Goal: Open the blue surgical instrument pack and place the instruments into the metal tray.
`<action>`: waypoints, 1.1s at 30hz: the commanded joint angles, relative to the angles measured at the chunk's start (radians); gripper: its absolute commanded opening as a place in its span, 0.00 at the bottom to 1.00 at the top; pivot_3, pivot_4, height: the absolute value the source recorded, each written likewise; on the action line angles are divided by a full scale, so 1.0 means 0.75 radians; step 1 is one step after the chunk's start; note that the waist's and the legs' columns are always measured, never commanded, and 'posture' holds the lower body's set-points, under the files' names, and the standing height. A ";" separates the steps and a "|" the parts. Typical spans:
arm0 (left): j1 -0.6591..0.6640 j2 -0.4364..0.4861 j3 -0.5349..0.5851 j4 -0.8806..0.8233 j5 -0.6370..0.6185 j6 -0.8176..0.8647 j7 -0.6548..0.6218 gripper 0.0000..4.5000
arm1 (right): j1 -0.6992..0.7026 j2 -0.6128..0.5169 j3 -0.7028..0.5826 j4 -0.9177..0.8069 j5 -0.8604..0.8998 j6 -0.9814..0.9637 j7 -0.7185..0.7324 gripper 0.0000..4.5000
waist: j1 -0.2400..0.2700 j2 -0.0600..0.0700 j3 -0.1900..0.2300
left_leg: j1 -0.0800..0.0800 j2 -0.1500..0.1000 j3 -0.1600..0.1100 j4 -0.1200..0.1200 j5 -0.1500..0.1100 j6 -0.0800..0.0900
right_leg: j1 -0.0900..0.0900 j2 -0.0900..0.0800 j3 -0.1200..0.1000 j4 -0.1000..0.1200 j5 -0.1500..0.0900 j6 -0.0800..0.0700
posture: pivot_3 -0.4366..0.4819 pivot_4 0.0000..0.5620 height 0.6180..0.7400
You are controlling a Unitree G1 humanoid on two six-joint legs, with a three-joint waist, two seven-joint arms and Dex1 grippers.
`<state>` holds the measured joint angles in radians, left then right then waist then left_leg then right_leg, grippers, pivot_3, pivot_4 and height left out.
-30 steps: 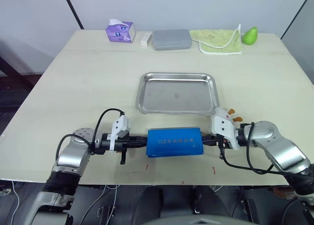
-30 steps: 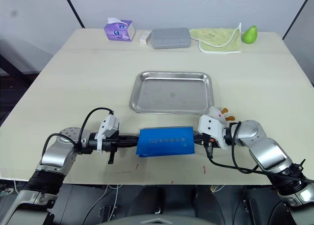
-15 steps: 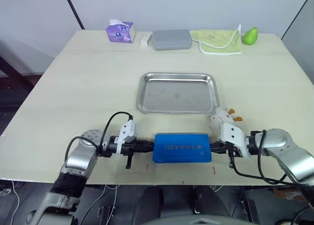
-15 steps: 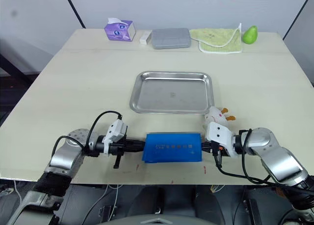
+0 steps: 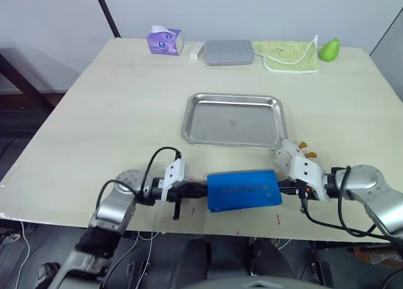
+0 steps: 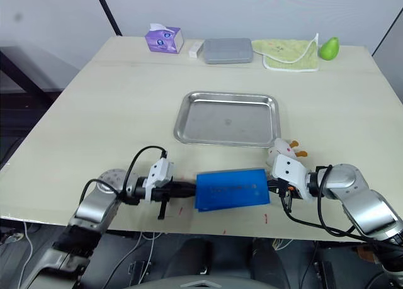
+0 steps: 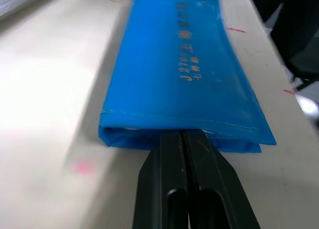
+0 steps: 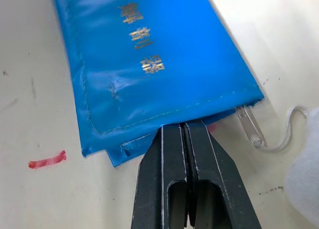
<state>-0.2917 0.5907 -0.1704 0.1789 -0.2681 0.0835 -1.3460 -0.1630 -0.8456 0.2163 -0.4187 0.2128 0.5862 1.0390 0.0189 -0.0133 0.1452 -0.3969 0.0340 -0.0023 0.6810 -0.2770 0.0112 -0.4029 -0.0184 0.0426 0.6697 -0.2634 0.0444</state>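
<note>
The pack (image 5: 244, 189) lies flat on the surface (image 5: 113, 106), just in front of the tray (image 5: 234, 120), between both grippers. The left gripper (image 7: 183, 135) and right gripper (image 8: 185, 126) pinch its opposite ends. It is closed, blue, with printed lettering.

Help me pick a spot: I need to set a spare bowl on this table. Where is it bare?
Bare table left of the metal tray, and right of it too. The far edge is crowded: tissue box, grey case, green cloth. The near edge holds the blue pack between both grippers.
</note>
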 commanded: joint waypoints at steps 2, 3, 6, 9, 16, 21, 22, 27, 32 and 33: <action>-0.084 -0.004 0.000 0.197 0.050 -0.112 -0.015 0.02 | 0.011 0.011 0.008 -0.072 0.036 -0.004 0.008 0.00 | -0.009 0.001 0.000 | 0.000 0.000 0.000 0.000 0.000 0.000 | 0.000 0.000 0.001 0.000 0.000 0.000 | 0.48 0.27 1.00; -0.075 -0.004 -0.004 0.184 0.054 -0.127 -0.008 0.02 | 0.013 0.010 0.009 -0.073 0.036 -0.003 0.008 0.00 | -0.012 0.001 0.000 | 0.000 0.000 0.000 0.000 0.000 0.000 | 0.000 0.000 0.001 0.000 0.000 0.000 | 0.48 0.27 1.00; -0.020 0.000 -0.016 0.108 0.050 -0.133 0.001 0.02 | 0.018 0.006 0.007 -0.069 0.036 -0.007 0.005 0.00 | -0.013 0.001 0.000 | 0.000 0.001 -0.002 0.000 -0.001 0.001 | 0.000 0.000 0.001 0.000 0.000 0.000 | 0.48 0.27 1.00; 0.036 0.004 -0.025 0.039 0.034 -0.117 0.008 0.02 | 0.018 0.007 0.004 -0.051 0.028 -0.019 0.000 0.00 | -0.012 0.001 0.000 | 0.000 0.002 -0.004 0.000 -0.001 0.001 | 0.000 0.000 0.002 0.000 0.000 0.000 | 0.48 0.27 1.00; 0.054 0.006 0.004 0.000 -0.010 -0.062 0.015 0.02 | 0.007 0.019 0.001 -0.032 0.020 -0.026 -0.014 0.00 | -0.012 0.001 0.000 | 0.000 0.002 -0.004 0.000 -0.001 0.002 | 0.000 0.000 0.002 0.000 0.000 0.000 | 0.48 0.27 1.00; 0.062 0.062 0.091 -0.018 -0.087 -0.012 -0.008 0.01 | 0.009 0.017 -0.079 -0.038 0.100 0.024 -0.008 0.05 | -0.017 0.001 0.000 | 0.000 0.002 -0.004 0.000 -0.001 0.002 | 0.000 0.001 0.002 0.000 0.000 0.000 | 0.48 0.27 1.00; 0.067 0.077 0.109 -0.023 -0.106 0.004 -0.013 0.06 | 0.012 0.010 -0.096 -0.039 0.118 0.034 -0.004 0.12 | -0.019 0.001 0.000 | 0.000 0.002 -0.004 0.000 -0.001 0.002 | 0.000 0.001 0.002 0.000 0.000 0.000 | 0.48 0.27 1.00; 0.099 0.172 0.195 -0.018 -0.150 0.031 -0.033 0.46 | 0.101 -0.043 -0.226 -0.051 0.183 0.021 0.011 0.59 | -0.024 0.001 0.000 | -0.001 0.003 -0.006 0.000 -0.001 0.002 | -0.001 0.001 0.001 0.000 -0.001 -0.001 | 0.48 0.27 1.00; 0.175 0.245 0.306 -0.061 -0.246 0.084 -0.080 0.98 | 0.242 -0.084 -0.395 -0.079 0.279 -0.017 0.060 1.00 | -0.024 0.001 0.001 | -0.001 0.003 -0.006 0.000 -0.001 0.002 | -0.001 0.000 0.001 -0.001 -0.001 -0.001 | 0.48 0.27 1.00; 0.207 0.264 0.345 -0.085 -0.282 0.106 -0.091 0.98 | 0.298 -0.089 -0.452 -0.089 0.306 -0.038 0.087 1.00 | -0.024 0.001 0.001 | -0.001 0.004 -0.006 0.000 -0.001 0.002 | -0.001 0.000 0.001 -0.001 -0.001 -0.001 | 0.48 0.27 1.00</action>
<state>-0.1513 0.7624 0.0373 0.1553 -0.4313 0.1463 -1.3949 0.0378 -0.8989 -0.0592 -0.4452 0.4044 0.5867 1.0776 0.0012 -0.0122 0.1458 -0.3979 0.0369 -0.0065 0.6808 -0.2782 0.0128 -0.4035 -0.0180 0.0435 0.6690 -0.2639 0.0439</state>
